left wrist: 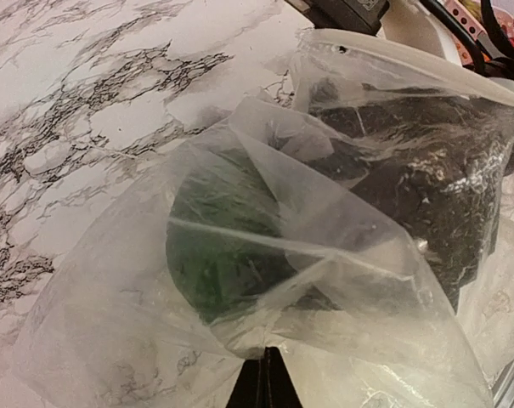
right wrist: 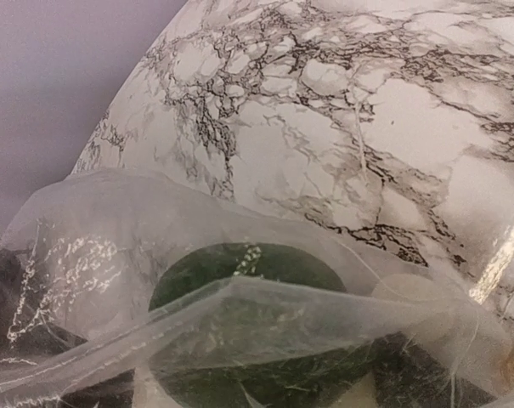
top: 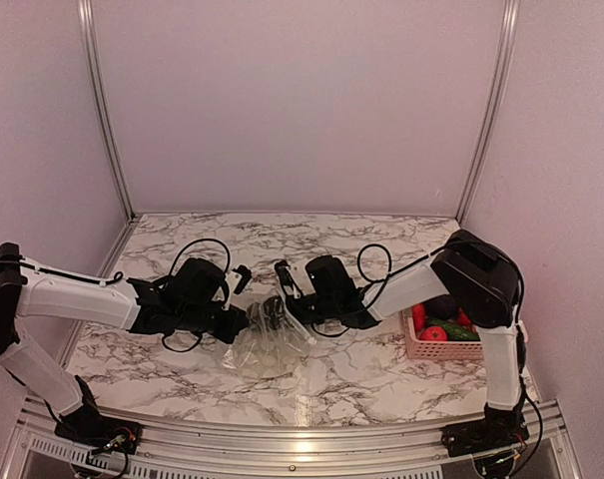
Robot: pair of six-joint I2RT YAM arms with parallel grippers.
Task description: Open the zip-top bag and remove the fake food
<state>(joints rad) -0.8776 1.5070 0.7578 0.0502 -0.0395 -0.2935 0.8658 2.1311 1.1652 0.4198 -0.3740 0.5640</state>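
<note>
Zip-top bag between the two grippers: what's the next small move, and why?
Probably draw the left gripper and right gripper slightly apart to widen the mouth: the zip-top bag is bunched between them, and a dark green piece shows inside it.

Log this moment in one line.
left gripper: pinching zip-top bag | right gripper: at bag, grip hidden | dark green piece: behind bag film | pink basket: holds fake food

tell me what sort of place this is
Likely a robot lab test booth, not a kitchen: plain walls framed by aluminium posts, a marble-patterned table, two robot arms bolted to a rail at its near edge, and toy food in a pink basket.
</note>
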